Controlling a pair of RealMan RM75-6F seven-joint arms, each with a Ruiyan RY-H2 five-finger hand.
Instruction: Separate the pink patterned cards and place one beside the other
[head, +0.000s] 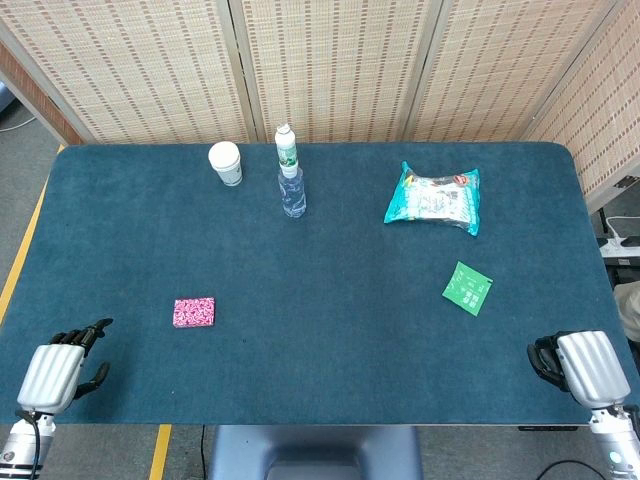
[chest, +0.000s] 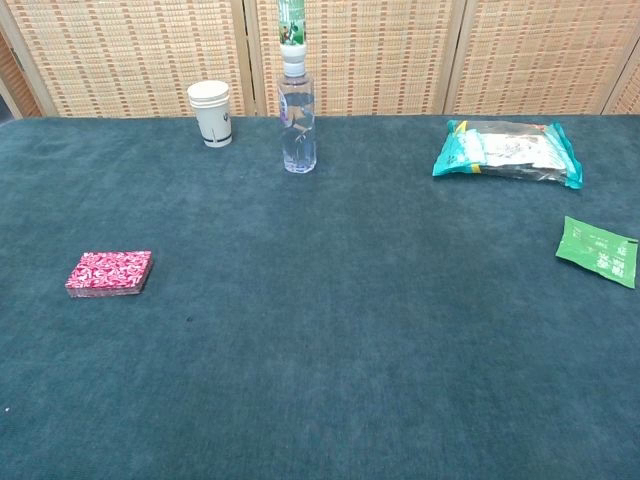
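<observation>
On the near-left part of the blue table, we see the pink patterned cards lying as one squared-up stack, flat on the cloth and well apart from both hands. Our left hand waits at the near-left corner holding nothing, fingers loosely apart; our right hand sits at the near-right corner, also holding nothing, though its dark fingers look curled under the shell and we cannot say for certain how far they are closed. We judge the stack light, thin and fairly stiff, with slick faces that will slide over one another, so the top cards should part with a pinch along the long edges or a push across the top, while the felt-like cloth may help hold the bottom ones in place. How many cards the stack contains is too small to make out from either camera. The chest view shows neither hand. Along the far edge stand a paper cup and a water bottle, with a snack bag and a green packet to the right, their print unreadable.
</observation>
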